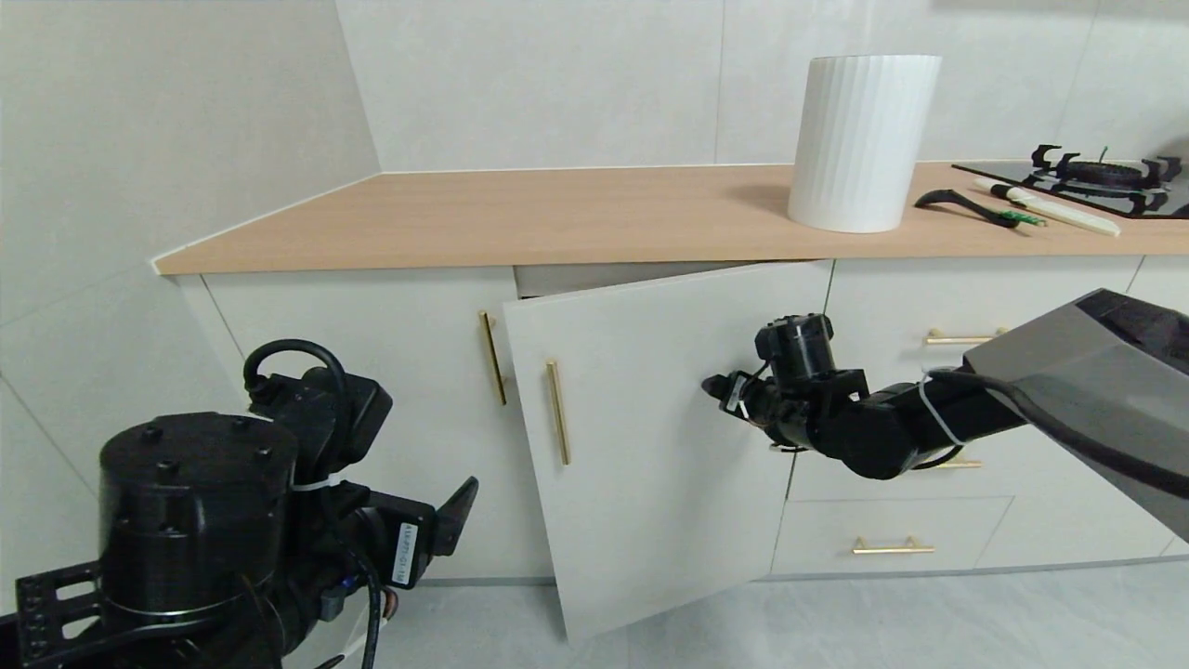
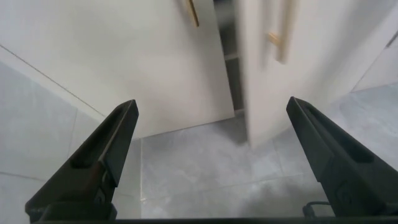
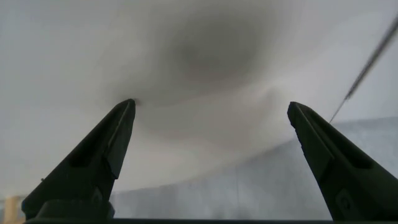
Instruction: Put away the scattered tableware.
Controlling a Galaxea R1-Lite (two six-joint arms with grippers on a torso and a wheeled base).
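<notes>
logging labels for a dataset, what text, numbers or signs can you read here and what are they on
No text can be read in these pictures.
Too small to read: the white label by the left gripper.
Too small to read: the white tag by the right gripper.
No print shows on the open cabinet door, the counter or the white ribbed container.

Cupboard (image 1: 594,278): of the inside you get just a grey strip above the door (image 1: 650,446) and shelf edges in the gap beside it; the panel hides the rest. Hob (image 1: 1105,181) is cut off at the right edge. Utensils (image 1: 1017,206) beside it on the worktop (image 1: 557,218) are too small to tell their kind. Left wrist view: handle (image 2: 281,37) is blurred. Right wrist view: the surface ahead of the right tool (image 3: 210,104) is a grey blur, so you cannot tell whether they touch.
</notes>
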